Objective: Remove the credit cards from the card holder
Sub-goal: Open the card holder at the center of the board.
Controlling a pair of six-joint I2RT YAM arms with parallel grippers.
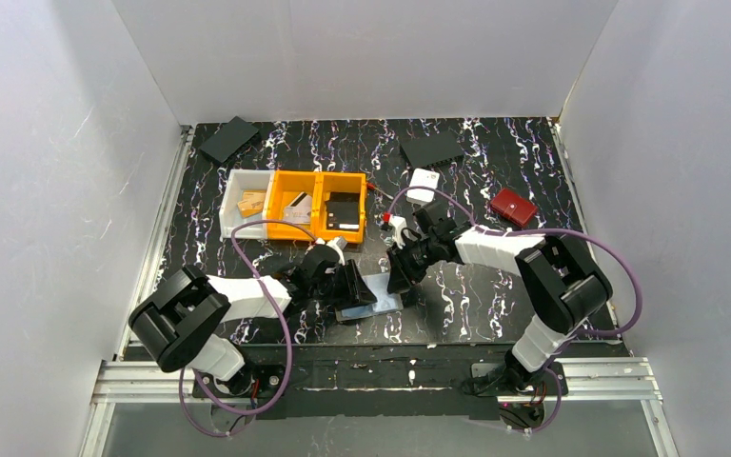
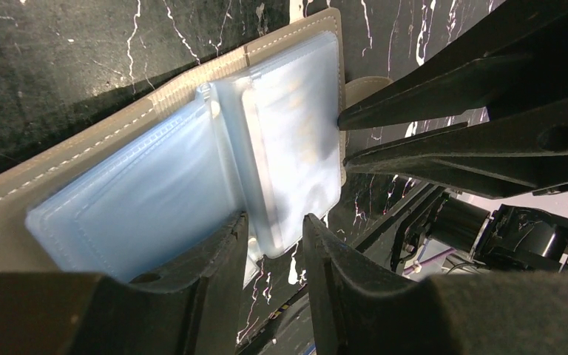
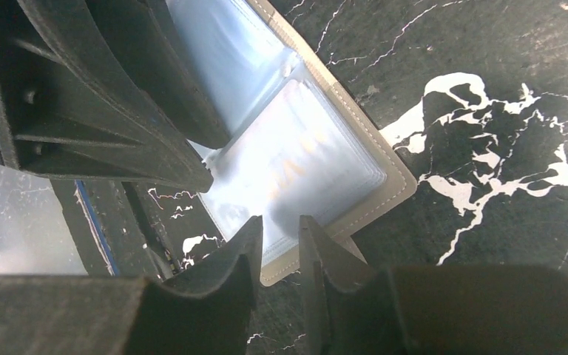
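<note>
Although the card holder [image 1: 371, 307] lies opened flat on the worktop [image 1: 495, 305], near its front edge and between the 2 arms, the removal step is judged not yet done. Some cards show outside the holder, in the bins, but at least 1 card is left to withdraw. At least 1 card [image 3: 307, 159] sits inside the clear sleeve [image 2: 296, 140] of 1 half, with faint lettering showing through the plastic. How many cards the other sleeves hold cannot be told.

The left claw [image 2: 275, 240] points at the near edge of the sleeve stack, close to the fold. Its jaws stand a narrow gap apart with the sleeve edge in that gap. The right claw [image 3: 279, 233] meets the outer edge of the card-bearing half from the opposite side, jaws likewise narrowly apart at the stitched border. Whether either claw pinches anything cannot be told.
</note>
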